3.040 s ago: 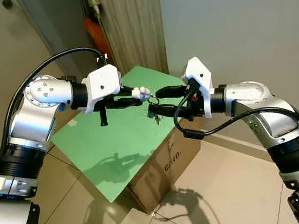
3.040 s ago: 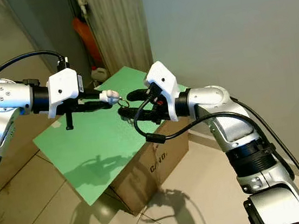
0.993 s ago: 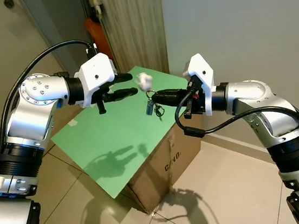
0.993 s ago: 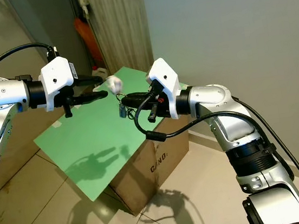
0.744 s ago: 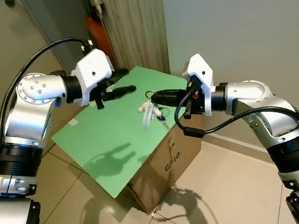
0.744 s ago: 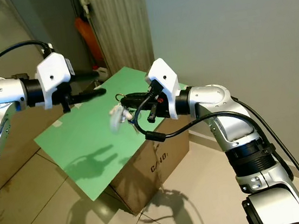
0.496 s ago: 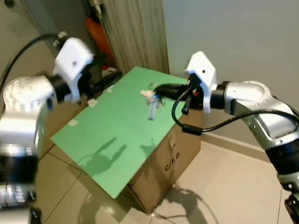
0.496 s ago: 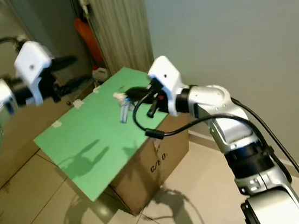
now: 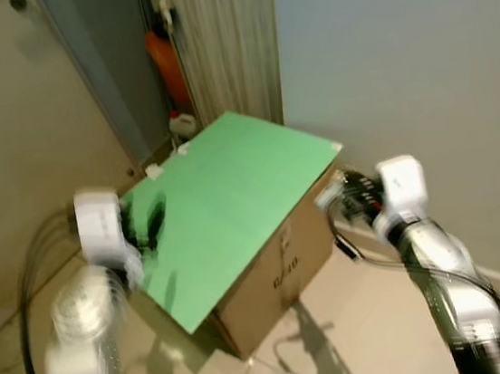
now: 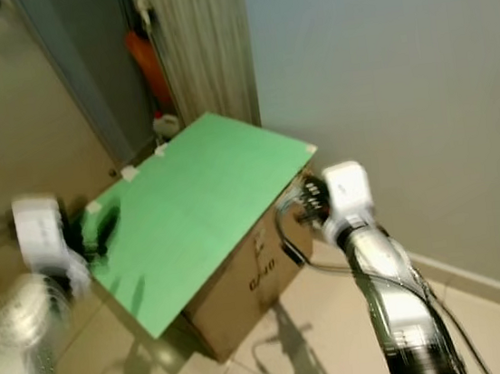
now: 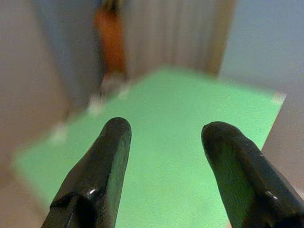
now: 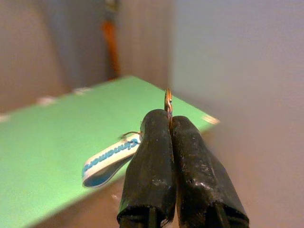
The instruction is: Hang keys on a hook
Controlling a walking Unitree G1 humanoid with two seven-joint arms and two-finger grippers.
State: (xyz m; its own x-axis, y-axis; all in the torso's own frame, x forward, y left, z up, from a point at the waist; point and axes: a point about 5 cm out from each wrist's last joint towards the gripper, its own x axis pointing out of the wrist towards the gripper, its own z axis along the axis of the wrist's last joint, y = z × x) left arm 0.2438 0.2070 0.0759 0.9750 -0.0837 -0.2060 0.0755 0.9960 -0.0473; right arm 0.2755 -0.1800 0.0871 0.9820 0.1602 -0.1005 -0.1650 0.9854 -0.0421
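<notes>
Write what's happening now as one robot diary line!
right gripper: shut on key ring | left gripper: open over green board

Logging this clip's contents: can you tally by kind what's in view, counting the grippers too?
Grippers: 2, the left gripper open, the right gripper shut on the key ring
Key rings: 1, with a white and blue tag
Cardboard boxes: 1, the box
Green sheets: 1, the green sheet on the box
Orange things by the wall: 1, the blurred orange thing
Total: 6
</notes>
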